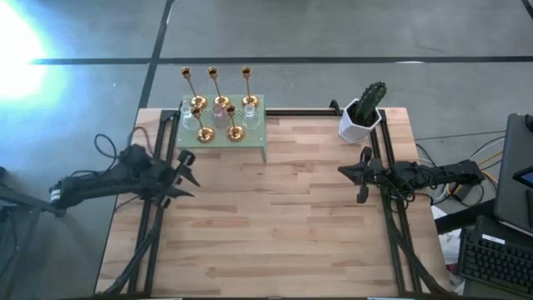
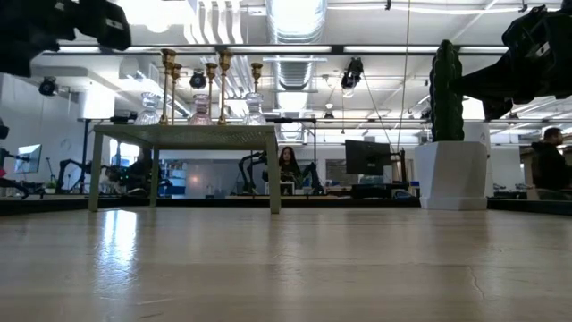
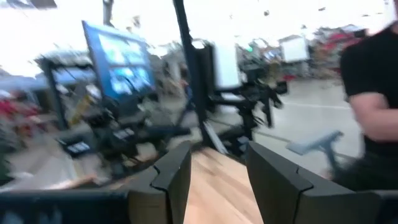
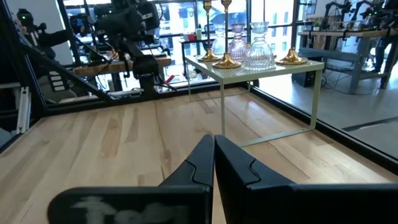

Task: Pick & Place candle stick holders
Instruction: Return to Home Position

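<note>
Several gold-brass candle stick holders (image 1: 213,92) with round bases and thin stems, and small clear and pinkish glass ones (image 4: 239,42), stand upright on a small pale-green stand (image 1: 221,135) at the table's far left. They also show in the low view (image 2: 210,85). My left gripper (image 1: 188,172) is open and empty, in front of the stand at the table's left side. My right gripper (image 1: 360,175) is shut and empty at the table's right side, pointing left toward the stand.
A white pot with a green cactus (image 1: 363,113) stands at the table's far right corner. Black frame rails (image 1: 391,217) run along both table sides. A keyboard (image 1: 495,254) lies off the table's right. A person (image 3: 373,93) stands beyond the table in the left wrist view.
</note>
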You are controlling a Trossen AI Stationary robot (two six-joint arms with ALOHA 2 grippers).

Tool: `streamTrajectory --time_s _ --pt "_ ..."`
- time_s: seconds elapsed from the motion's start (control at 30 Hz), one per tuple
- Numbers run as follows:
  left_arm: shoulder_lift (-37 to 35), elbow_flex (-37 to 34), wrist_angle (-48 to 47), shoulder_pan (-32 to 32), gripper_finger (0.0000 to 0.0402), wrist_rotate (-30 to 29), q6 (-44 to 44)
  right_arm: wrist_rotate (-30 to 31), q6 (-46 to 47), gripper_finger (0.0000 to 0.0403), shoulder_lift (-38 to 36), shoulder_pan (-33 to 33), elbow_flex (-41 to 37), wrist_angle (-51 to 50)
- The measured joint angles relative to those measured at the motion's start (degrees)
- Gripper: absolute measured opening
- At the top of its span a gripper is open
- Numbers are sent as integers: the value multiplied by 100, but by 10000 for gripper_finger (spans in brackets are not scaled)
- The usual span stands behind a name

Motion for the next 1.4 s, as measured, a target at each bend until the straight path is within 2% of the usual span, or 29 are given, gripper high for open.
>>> streamTrajectory --time_s 0.1,0.37,0.53,0.7,1.0,1.13,1.4 --pt "-410 -245 25 -10 156 -266 20 2 0 8 2 -1 0 0" --pt "-1383 -845 -249 -19 156 -335 61 0 4 8 2 -2 0 0" --pt "-1422 -1024 -535 -24 156 -595 103 9 0 8 7 -2 0 0" --pt "-1424 -1045 -1012 -62 156 -981 605 10 -2 8 24 -1 0 5" --pt "-1424 -1130 -945 -244 156 -1317 798 13 -2 8 33 -1 0 4" --pt "-1424 -1132 -997 -741 156 -2000 827 13 2 8 35 -2 0 2" --pt "-1424 -1136 -1152 -2532 156 -3475 1457 13 0 8 35 -2 0 2"
